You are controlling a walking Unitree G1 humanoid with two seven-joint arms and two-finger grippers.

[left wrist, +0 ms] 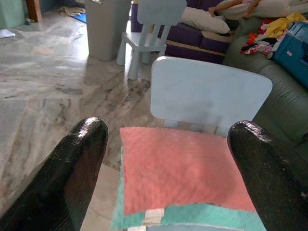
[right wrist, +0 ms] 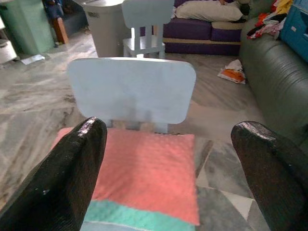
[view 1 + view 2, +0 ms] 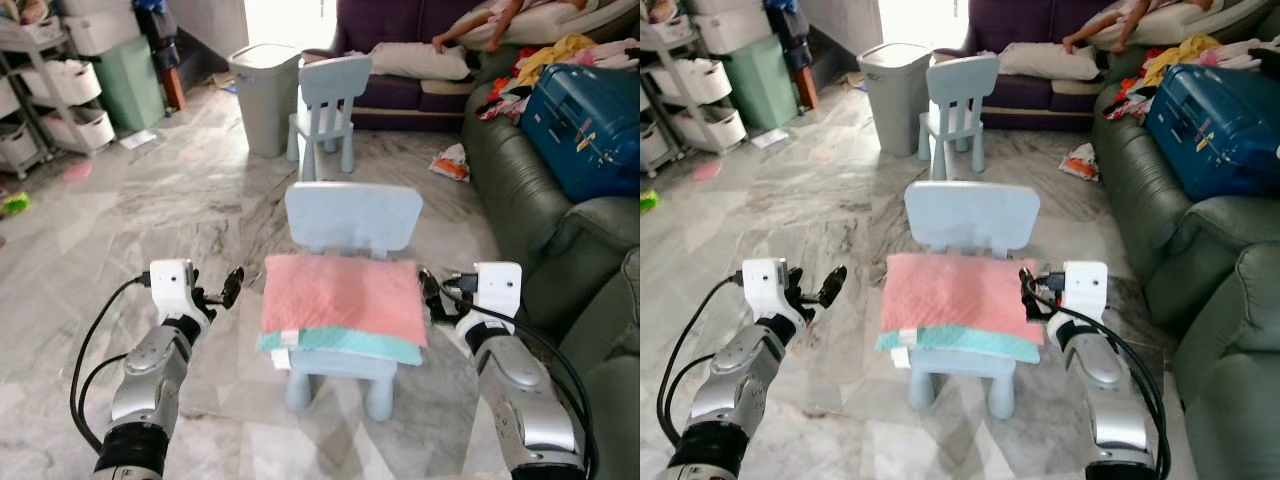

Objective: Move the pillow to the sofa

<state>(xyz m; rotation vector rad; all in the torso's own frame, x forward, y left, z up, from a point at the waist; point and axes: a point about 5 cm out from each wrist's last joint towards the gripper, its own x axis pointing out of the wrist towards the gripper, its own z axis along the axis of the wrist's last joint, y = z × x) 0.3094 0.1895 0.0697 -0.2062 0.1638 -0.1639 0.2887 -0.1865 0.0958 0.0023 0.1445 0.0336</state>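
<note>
A pink pillow [image 3: 342,298] with a teal band along its near edge lies flat on the seat of a small pale-blue chair [image 3: 352,222], which stands on the marble floor [image 3: 150,215] directly in front of the robot. The left hand [image 3: 222,291] is held up just beside the pillow's left edge, its two black fingers [image 1: 72,168] spread wide and grasping nothing. The right hand [image 3: 432,293] sits close to the pillow's right edge, likewise released, its fingers [image 2: 272,168] apart with the pillow and chair back visible between them. A dark green sofa [image 3: 545,215] runs along the right side, with a blue suitcase [image 3: 583,130] and loose clothes on it. Farther back stand a second pale-blue chair [image 3: 328,110] and a grey bin [image 3: 264,95], and behind them a purple sofa [image 3: 400,40] carrying a white cushion [image 3: 420,60], on which a person's legs [image 3: 480,25] rest.
</note>
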